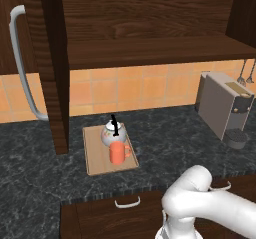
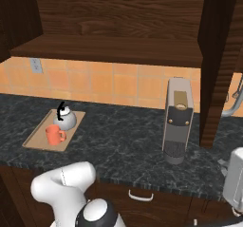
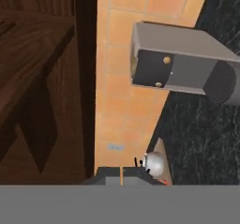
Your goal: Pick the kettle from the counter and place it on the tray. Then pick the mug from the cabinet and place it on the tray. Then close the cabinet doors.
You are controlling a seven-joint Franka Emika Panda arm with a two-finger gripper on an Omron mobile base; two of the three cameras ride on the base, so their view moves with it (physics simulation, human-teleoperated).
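Tray (image 1: pixel 95 155): we log kettle (image 1: pixel 112 132) and mug (image 1: pixel 118 153) both on it, on tabletop (image 1: pixel 30 148) | cabinet doors (image 1: pixel 50 63) open, closing remains | tool (image 3: pixel 121 180) shut, empty.

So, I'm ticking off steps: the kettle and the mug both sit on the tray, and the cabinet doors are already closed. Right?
Not quite. The kettle and mug do sit on the tray, but the cabinet doors are open; the left base view shows one swung out and the shelf exposed.
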